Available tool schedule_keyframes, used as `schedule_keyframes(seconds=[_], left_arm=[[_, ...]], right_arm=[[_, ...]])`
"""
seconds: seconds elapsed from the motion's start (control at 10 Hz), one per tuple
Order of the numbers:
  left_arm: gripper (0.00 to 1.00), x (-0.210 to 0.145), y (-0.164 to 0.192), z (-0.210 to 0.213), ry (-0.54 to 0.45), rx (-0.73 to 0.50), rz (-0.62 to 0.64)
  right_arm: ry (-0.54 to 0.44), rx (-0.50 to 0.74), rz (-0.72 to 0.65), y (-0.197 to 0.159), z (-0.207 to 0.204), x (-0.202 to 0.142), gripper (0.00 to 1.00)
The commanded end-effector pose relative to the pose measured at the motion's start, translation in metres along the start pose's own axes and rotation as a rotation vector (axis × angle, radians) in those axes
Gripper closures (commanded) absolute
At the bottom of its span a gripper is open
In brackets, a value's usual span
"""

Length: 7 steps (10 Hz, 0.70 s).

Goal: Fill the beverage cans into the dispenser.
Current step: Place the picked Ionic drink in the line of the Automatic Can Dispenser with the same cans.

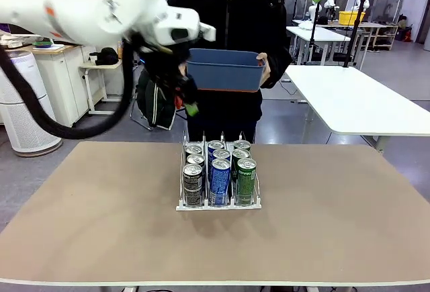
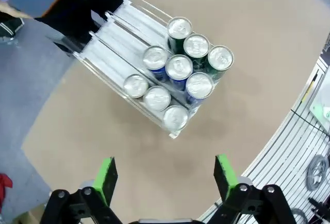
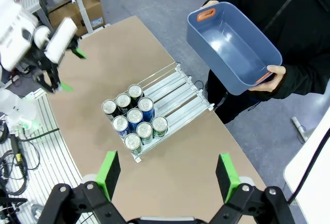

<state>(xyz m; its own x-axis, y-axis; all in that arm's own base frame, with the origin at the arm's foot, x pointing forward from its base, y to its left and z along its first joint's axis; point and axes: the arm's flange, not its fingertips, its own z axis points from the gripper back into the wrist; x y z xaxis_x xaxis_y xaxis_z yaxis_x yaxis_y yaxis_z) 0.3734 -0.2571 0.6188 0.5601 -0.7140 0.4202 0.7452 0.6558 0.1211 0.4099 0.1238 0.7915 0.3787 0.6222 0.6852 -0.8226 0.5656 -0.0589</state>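
A: status?
B: nine beverage cans (image 3: 133, 121) sit in the dispenser (image 2: 111, 46), three per lane, at its table-centre spot; person's blue bin (image 3: 232, 54) looks empty (judging done); left gripper (image 2: 165, 177) and right gripper (image 3: 167, 175) both wide, holding nothing.

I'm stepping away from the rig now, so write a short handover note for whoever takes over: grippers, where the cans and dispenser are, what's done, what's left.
Left gripper: open, empty, raised above the table.
Right gripper: open, empty, high over the table.
Dispenser: mid-table, three lanes, each holding three beverage cans packed at the robot-side end: black-and-silver in the robot's left lane, blue in the middle, green on the right. The lanes' far ends are bare.
Person's hands hold the blue bin off the table; it looks empty.
Done: nine cans loaded.
Left: no loose cans in sight; probably finished, confirm with the person.
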Motion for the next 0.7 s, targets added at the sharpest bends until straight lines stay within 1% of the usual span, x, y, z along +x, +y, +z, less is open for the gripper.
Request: schedule_keyframes(seconds=[0.0, 0.1, 0.2, 0.3, 0.4, 0.5, 0.6], left_arm=[[0.00, -0.016, 0.029, 0.029, -0.073, -0.052, -0.029], [0.00, -0.022, 0.043, 0.055, -0.122, -0.076, -0.072], [0.00, -0.027, 0.061, 0.081, -0.173, -0.075, -0.089], [0.00, -0.030, 0.074, 0.099, -0.218, -0.069, -0.075], [0.00, -0.033, 0.085, 0.115, -0.233, -0.064, -0.069], [0.00, -0.036, 0.097, 0.131, -0.239, -0.032, -0.046], [0.00, -0.037, 0.101, 0.142, -0.258, -0.026, -0.014]], right_arm=[[-0.009, 0.005, -0.006, 0.000, -0.001, -0.001, 0.01], [-0.009, 0.005, -0.006, 0.000, -0.001, -0.001, 0.01], [-0.009, 0.005, -0.006, 0.000, -0.001, -0.001, 0.01], [-0.009, 0.005, -0.006, 0.000, -0.001, -0.001, 0.01], [-0.009, 0.005, -0.006, 0.000, -0.001, -0.001, 0.01], [-0.009, 0.005, -0.006, 0.000, -0.001, -0.001, 0.01], [-0.009, 0.005, -0.006, 0.000, -0.001, -0.001, 0.01]])
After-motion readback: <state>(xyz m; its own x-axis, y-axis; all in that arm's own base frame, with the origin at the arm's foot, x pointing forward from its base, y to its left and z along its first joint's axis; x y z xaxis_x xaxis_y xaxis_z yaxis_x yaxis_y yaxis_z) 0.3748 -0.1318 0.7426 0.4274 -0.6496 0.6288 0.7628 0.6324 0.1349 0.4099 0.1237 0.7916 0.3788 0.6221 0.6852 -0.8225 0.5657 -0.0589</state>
